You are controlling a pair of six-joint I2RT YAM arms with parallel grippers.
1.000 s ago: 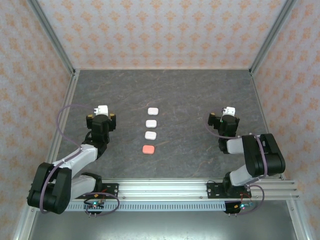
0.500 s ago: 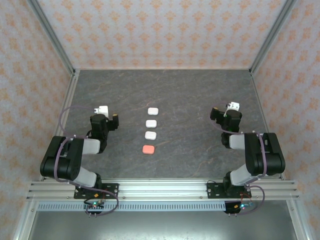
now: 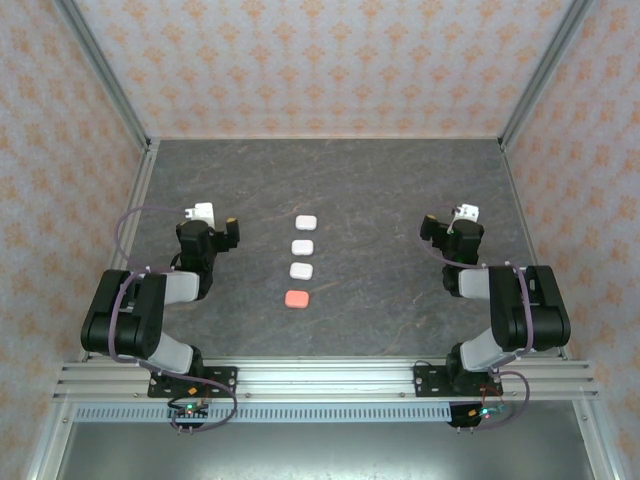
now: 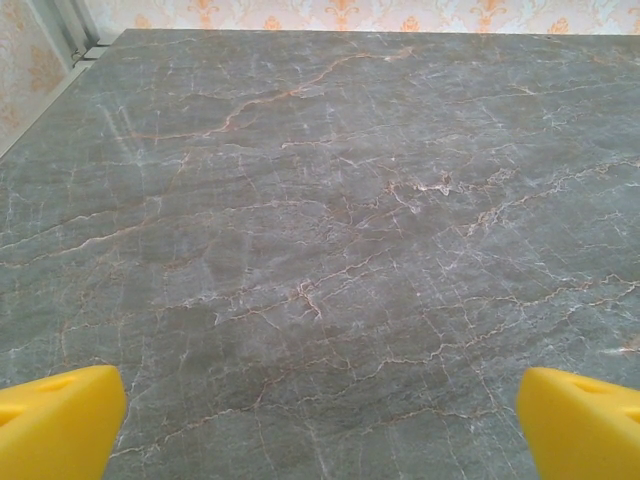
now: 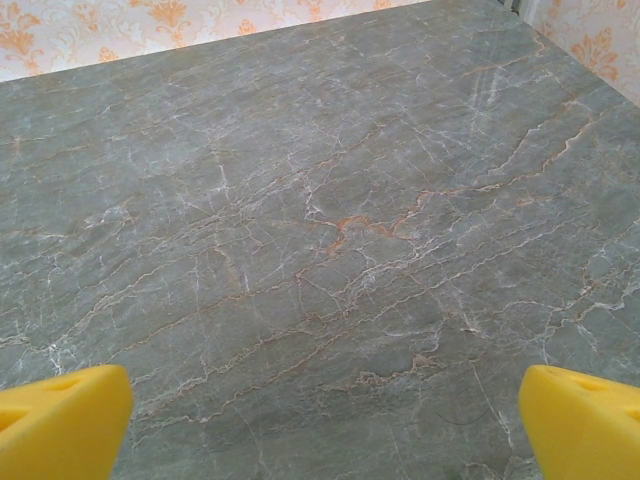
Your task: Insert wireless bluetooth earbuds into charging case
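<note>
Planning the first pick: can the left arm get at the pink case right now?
Probably yes: the left pincer is open, and only bare table lies between it and the pink case.

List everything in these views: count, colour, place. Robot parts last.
white charging cases: three, white, in a column at the table's middle, apart from each other
pink charging case: one, salmon-pink, near end of that column
table: one, dark grey marbled, under everything
walls: three, pale with orange pattern, around the table
rail: one, silver, near edge, bearing the arm bases
left gripper: one, yellow fingers, open, over bare table left of the column
right gripper: one, yellow fingers, open, over bare table right of the column
</note>
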